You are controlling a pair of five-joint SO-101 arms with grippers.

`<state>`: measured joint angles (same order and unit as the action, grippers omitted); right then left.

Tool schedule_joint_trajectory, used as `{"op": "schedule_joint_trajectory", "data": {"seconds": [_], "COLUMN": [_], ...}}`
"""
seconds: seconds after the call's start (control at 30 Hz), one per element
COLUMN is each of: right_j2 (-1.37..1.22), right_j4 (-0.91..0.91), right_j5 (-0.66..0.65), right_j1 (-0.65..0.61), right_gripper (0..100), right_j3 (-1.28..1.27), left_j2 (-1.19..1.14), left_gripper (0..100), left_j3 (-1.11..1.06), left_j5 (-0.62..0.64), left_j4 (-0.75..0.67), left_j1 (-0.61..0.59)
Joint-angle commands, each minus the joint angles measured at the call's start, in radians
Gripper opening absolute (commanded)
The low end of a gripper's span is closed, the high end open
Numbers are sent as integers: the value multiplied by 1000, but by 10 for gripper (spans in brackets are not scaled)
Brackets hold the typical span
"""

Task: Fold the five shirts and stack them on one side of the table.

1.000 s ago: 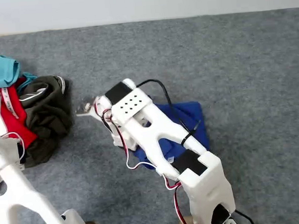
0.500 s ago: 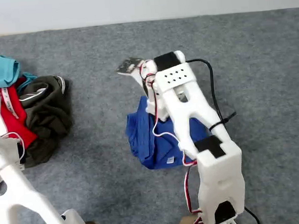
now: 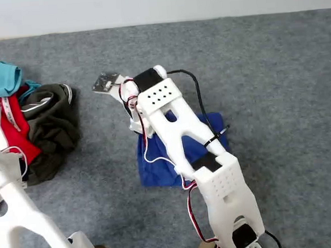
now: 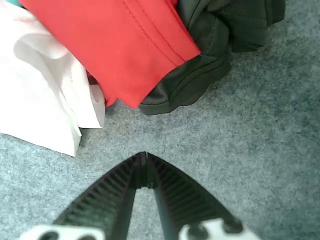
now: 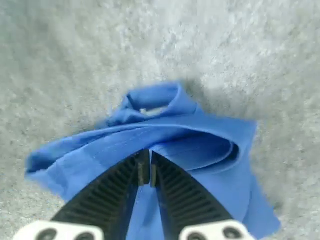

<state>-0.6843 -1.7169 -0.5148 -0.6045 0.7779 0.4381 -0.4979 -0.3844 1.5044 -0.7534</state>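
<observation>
Right arm [image 3: 177,134] has swung back leftward; blue shirt [image 3: 156,169] now lies squarer, mid-table.
Blue shirt bunches in folds that converge at the right gripper [image 5: 145,161], whose fingers are together and pinch a fold of it. Grey table [image 3: 276,82] lies all round the shirt. Well apart at the table's left edge is a loose heap: dark shirt [image 3: 54,123] nearest, red shirt [image 3: 15,134] touching it, teal shirt [image 3: 0,79] at the far end, white shirt [image 4: 40,105] under the red one. Left gripper [image 4: 146,164] hangs just beside the heap over bare table, fingers pressed together, holding nothing.
</observation>
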Motion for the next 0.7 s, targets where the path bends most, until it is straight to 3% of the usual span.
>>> {"op": "schedule_joint_trajectory", "data": {"seconds": [0.0,0.3,0.67], "right_j2": [15,10,-116], "right_j4": [-31,22,228], "right_j5": [11,9,9], "right_j1": [-2,128,25], "right_gripper": [10,10,10], "right_j3": [78,74,78], "left_j2": [35,35,34], "left_gripper": [7,7,7], "left_j3": [5,4,4], "left_j5": [-5,-5,-3], "left_j4": [-9,-11,-14], "left_j1": [3,3,5]}}
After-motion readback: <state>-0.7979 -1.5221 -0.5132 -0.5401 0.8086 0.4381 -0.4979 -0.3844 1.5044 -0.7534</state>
